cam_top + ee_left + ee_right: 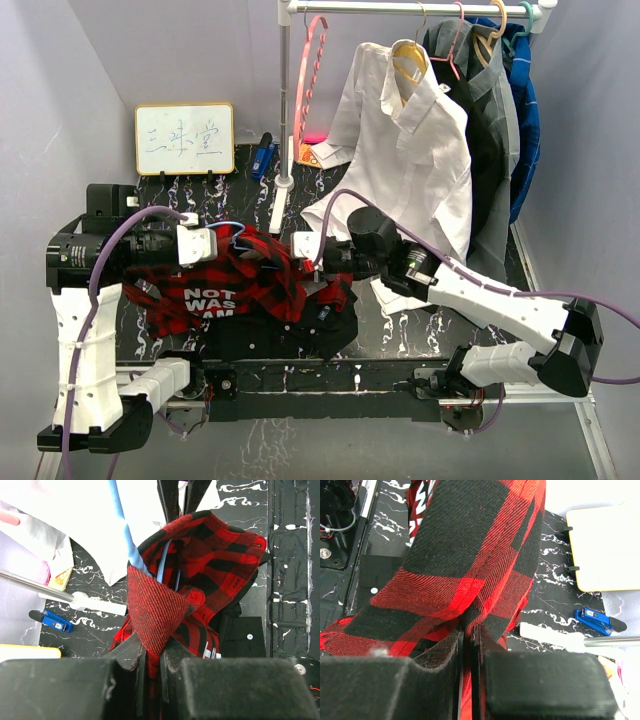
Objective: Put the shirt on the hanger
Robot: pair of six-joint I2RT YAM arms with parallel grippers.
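The red-and-black plaid shirt [240,285] is held up between both grippers over the dark table, its white letters facing the camera. My left gripper [237,246] is shut on a fold of the shirt [155,605] near the collar opening. My right gripper [310,262] is shut on the opposite edge of the shirt [465,560]. The light-blue wire hanger [125,530] runs down into the open neck of the shirt; a bit of blue wire shows by the left gripper [228,226]. Most of the hanger is hidden by cloth.
A black shirt [300,335] lies under the plaid one. A white dress shirt [410,150] and dark garments hang on the rack at the back right. The rack pole [285,100], a pink hanger [310,70], a whiteboard [185,140] and a blue tool [263,158] stand behind.
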